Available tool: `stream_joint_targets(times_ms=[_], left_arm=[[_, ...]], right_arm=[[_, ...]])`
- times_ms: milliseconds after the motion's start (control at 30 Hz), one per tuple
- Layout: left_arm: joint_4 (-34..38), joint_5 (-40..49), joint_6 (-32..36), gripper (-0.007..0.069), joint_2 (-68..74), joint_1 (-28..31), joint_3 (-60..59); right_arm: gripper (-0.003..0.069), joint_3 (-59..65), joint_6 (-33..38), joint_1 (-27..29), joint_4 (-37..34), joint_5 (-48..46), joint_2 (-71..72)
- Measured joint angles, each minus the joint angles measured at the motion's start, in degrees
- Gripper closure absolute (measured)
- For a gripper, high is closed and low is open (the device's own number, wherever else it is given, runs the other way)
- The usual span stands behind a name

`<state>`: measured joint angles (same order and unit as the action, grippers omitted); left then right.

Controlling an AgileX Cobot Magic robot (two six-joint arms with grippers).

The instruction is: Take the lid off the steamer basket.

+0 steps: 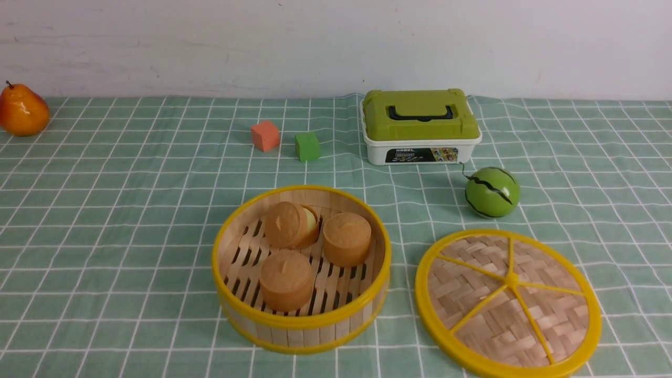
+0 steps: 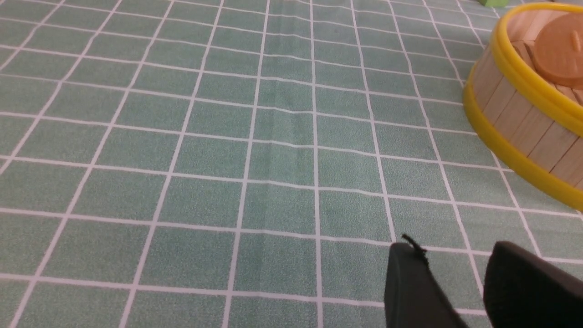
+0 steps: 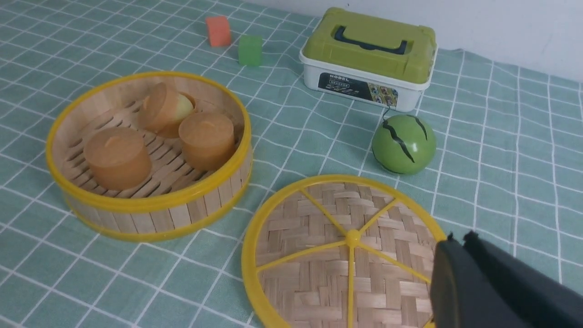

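My left pincer (image 2: 451, 255) is moderately open: its two dark fingers (image 2: 412, 287) stand apart with bare green-and-white checked tablecloth (image 2: 255, 150) showing between them. It holds nothing and touches nothing. It is near the outer wall of the wide, shallow bamboo-slat steamer basket with yellow plastic rims (image 1: 302, 321), on that basket's left side.

My right pincer (image 3: 460, 237) shows as one dark mass in the right wrist view. No gap is visible between its tips, and it is closed. It grips nothing. It lies over the edge of the flat round woven-bamboo lid with yellow rim, spokes and centre knob (image 1: 508, 304); it does not touch the lid.

The lid is off the basket. It lies flat on the cloth just to the basket's right, apart from it. The open basket contains three round brown cakes (image 1: 286, 278). A green striped ball (image 1: 492, 191) rests behind the lid.
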<state>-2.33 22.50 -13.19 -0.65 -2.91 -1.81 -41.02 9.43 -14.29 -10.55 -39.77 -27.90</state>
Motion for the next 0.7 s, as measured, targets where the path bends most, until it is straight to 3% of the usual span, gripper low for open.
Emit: stream_joint_targets(times_ms=[133, 233, 267, 433, 600, 700], left_arm=[[0.00, 0.00, 0.00, 0.0386, 0.00, 0.00, 0.00], [0.00, 0.00, 0.00, 0.0386, 0.00, 0.00, 0.00], [0.00, 0.00, 0.00, 0.0386, 0.00, 0.00, 0.00], [0.00, 0.00, 0.00, 0.0386, 0.00, 0.00, 0.00], [0.00, 0.00, 0.00, 0.0386, 0.00, 0.00, 0.00], [0.00, 0.00, 0.00, 0.0386, 0.00, 0.00, 0.00]], right_arm=[[0.0669, 1.76, 0.00, 0.00, 0.17, 3.05, 0.16], [0.0669, 8.61, 0.00, 0.37, 0.56, 12.44, 2.99], [0.0669, 14.03, 0.00, 1.39, 1.07, 18.80, 5.91], [0.0675, 31.94, -1.83, 7.70, 2.26, 33.14, 17.26], [0.0678, 41.17, -7.13, 12.66, 5.95, 34.00, 25.55], [0.0678, 42.49, -11.88, 14.71, 7.87, 28.76, 28.30]])
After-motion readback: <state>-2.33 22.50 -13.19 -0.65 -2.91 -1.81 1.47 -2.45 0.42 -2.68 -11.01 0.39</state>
